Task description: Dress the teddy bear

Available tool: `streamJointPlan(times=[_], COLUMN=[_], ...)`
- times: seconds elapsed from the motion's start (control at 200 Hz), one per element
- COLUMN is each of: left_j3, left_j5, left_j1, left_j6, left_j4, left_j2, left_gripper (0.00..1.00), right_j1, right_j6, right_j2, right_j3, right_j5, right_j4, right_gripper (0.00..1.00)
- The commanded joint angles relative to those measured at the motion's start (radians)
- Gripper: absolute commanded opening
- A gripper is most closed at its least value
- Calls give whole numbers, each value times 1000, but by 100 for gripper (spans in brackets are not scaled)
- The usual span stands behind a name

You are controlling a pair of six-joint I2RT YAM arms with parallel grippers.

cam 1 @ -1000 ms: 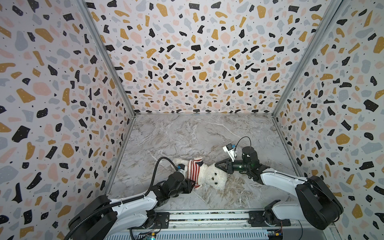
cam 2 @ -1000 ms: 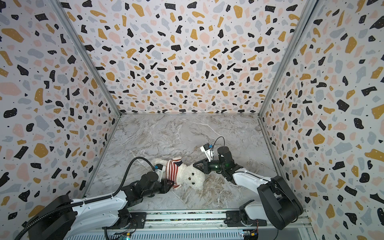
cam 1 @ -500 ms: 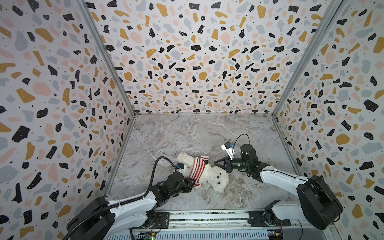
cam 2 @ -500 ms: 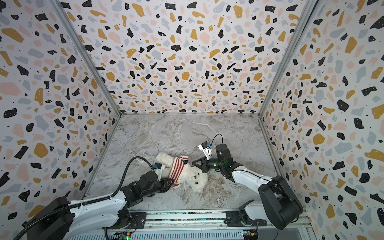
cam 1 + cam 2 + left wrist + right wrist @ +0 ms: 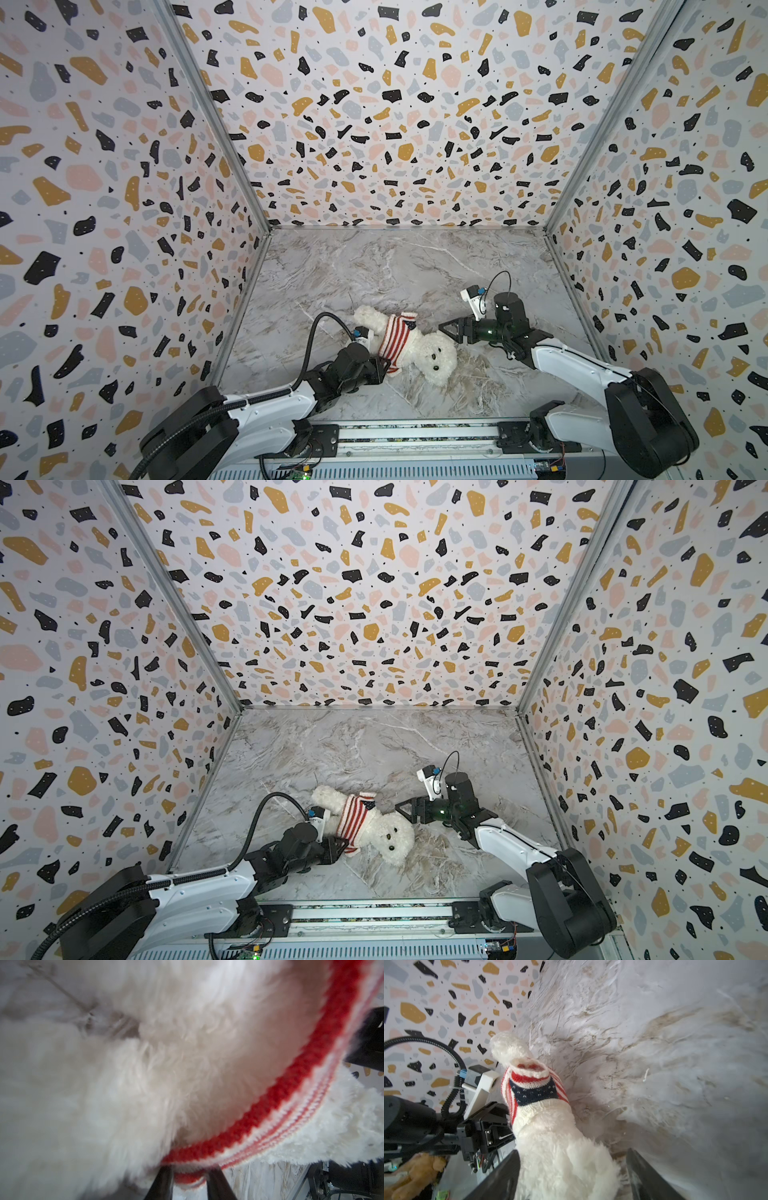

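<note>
Near the front rail [image 5: 415, 432], on the marble floor [image 5: 374, 266] between the two arms, you've got the teddy bear [image 5: 434, 361] lying face up, head toward the rail and body angled to the back-left. The sweater [image 5: 397, 338] is over the torso: red-white stripes, with a navy patch [image 5: 533, 1093] on the side facing the right arm. One fluffy limb [image 5: 365, 316] sticks out past its far end. I can't tell if the arms are through the sleeves. The left gripper [image 5: 190, 1180] is pinched on the sweater's red edge [image 5: 259, 1109] at the bear's near flank. My read: that's your anchor, keeping the knit stretched so it can be pulled along the body. The right gripper [image 5: 573, 1153] has its jaws spread wide and holds nothing. It sits just beside the head, one finger against the fur and the other clear, probably placed to take a bite on the head or collar as a counter-hold. Judgement: mostly dressed; the edge needs tugging and straightening. Watch for plush compressing and knit snagging on the tips.
</note>
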Motion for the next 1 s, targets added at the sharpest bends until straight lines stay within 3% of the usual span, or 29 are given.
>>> streamJointPlan(times=[0.0,0.235,0.531,0.706,0.996], left_j3=[-28,-31,-38,-34,-38], left_j5=[-10,-8,-8,-8,-12], left_j1=[-2,-2,-2,-2,-2], left_j6=[16,31,34,37,29], left_j4=[30,45,50,43,35], left_j2=[12,48,47,44,31], left_gripper=[27,26,25,25,25], right_j1=[-27,-29,-1,36,50], right_j6=[69,125,163,172,122], right_j2=[-52,50,144,195,149], right_j3=[-48,-78,-60,-46,-5], right_j5=[-46,-165,-238,-241,-206], right_j4=[34,187,327,362,307], right_gripper=[84,84,74,50,4])
